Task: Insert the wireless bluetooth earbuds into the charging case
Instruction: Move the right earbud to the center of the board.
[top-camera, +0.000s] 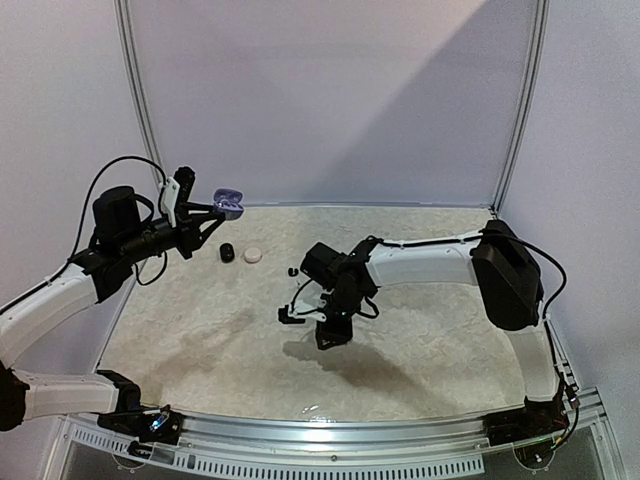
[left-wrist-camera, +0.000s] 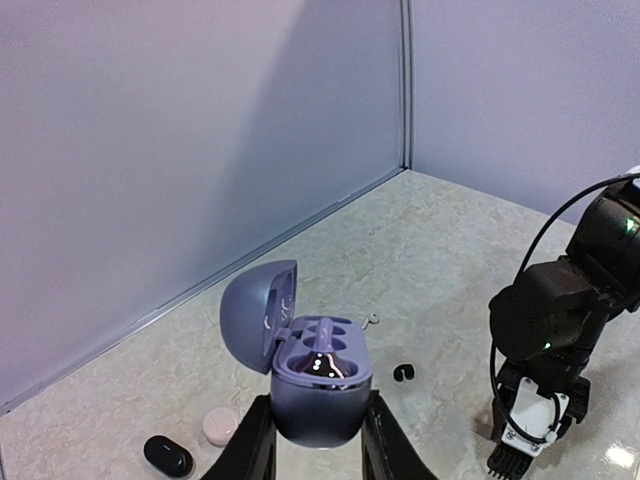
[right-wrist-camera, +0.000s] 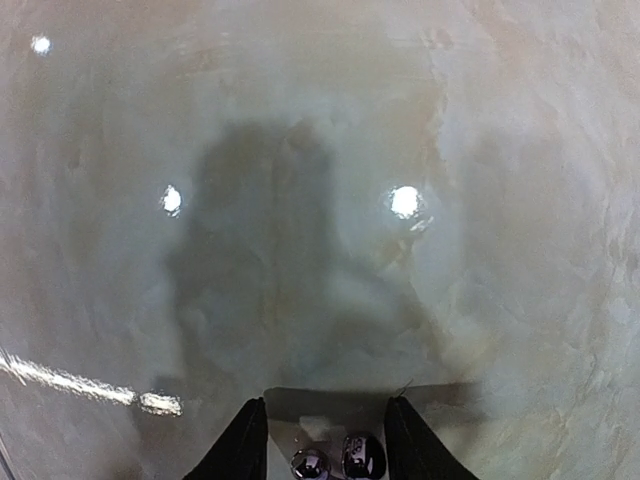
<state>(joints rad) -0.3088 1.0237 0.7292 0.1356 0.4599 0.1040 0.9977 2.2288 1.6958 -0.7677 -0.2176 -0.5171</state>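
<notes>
The left gripper (left-wrist-camera: 312, 440) is clamping the open purple charging case (left-wrist-camera: 315, 385) aloft at the upper left of the overhead frame. The right gripper (right-wrist-camera: 325, 440) is hovering mid-frame, jaws parted around a small shiny object; a black earbud (left-wrist-camera: 402, 373) is lying nearby

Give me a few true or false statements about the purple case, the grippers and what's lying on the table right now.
1. The purple case is open. True.
2. The left gripper holds it. True.
3. The case rests on the table. False: it is held up in the air.
4. The right gripper points down at the table. True.
5. The black case and white case are stacked. False: they lie side by side.
</notes>
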